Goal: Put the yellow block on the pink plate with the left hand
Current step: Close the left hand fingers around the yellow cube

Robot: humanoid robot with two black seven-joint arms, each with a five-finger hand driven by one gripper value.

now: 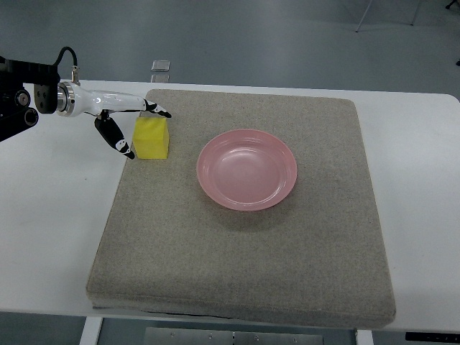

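Nearest you, the grey mat (237, 244) covers the tabletop (50, 237), with the pink plate (247, 169) at its middle. Farther left, your left hand (118, 115) straddles the yellow block (152, 137) with spread fingers (123, 146), not yet pinching. Closing off-centre could tip the block. No readable writing.

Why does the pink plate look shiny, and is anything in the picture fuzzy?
Top view: the pink plate shows a soft pale sheen in its middle from overhead light, with a thin shadow under its near rim on the grey mat. The yellow block and left robot hand look sharp; nothing is noticeably blurred, and the light is even.
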